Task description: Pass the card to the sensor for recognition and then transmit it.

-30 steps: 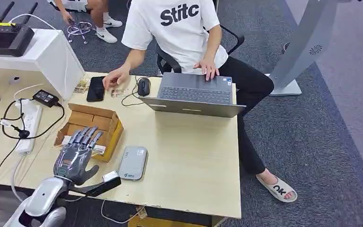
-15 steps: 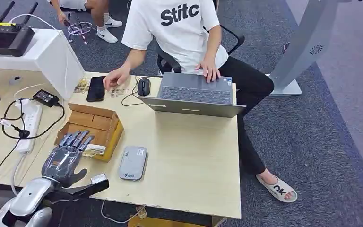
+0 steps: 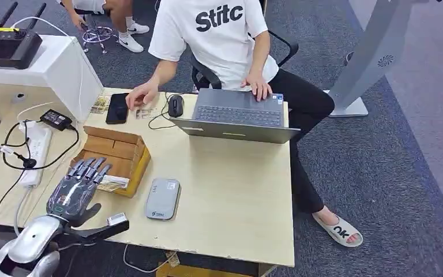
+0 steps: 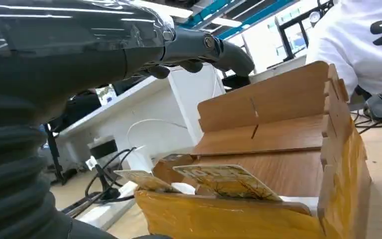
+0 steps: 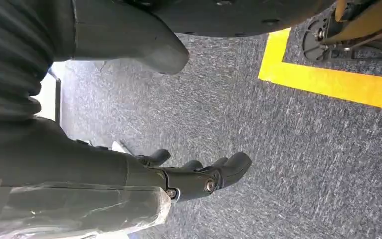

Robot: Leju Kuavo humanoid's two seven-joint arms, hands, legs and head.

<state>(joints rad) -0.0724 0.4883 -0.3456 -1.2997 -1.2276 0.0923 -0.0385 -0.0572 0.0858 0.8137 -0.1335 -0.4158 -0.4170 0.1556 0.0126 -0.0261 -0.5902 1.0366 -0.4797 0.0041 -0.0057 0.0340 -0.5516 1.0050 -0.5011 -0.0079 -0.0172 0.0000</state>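
Head view: I have an open cardboard box (image 3: 115,156) on the table (image 3: 231,196), near the front left corner. Cards (image 3: 114,183) lie at its near end, pale and patterned, one poking over the near wall. The grey sensor (image 3: 162,198) lies flat just right of the box, apart from it. My left hand (image 3: 75,193) hovers over the box's near left corner, palm down, fingers spread and straight, fingertips over the box edge, thumb out to the side. It holds nothing. A person sits at the far side with one hand on a laptop (image 3: 236,115) and the other beside a phone (image 3: 117,108).

Left wrist view: the box (image 4: 288,149) close up, wooden-looking inside. Two cards (image 4: 224,180) lean on the near wall, tilted, their ends sticking up above it. My fingers (image 4: 214,47) reach out above the box, well clear of the cards.

Right wrist view: my right hand (image 5: 199,179) hangs over grey carpet (image 5: 278,149), fingers nearly straight, nothing in them. A yellow line (image 5: 338,84) crosses the floor
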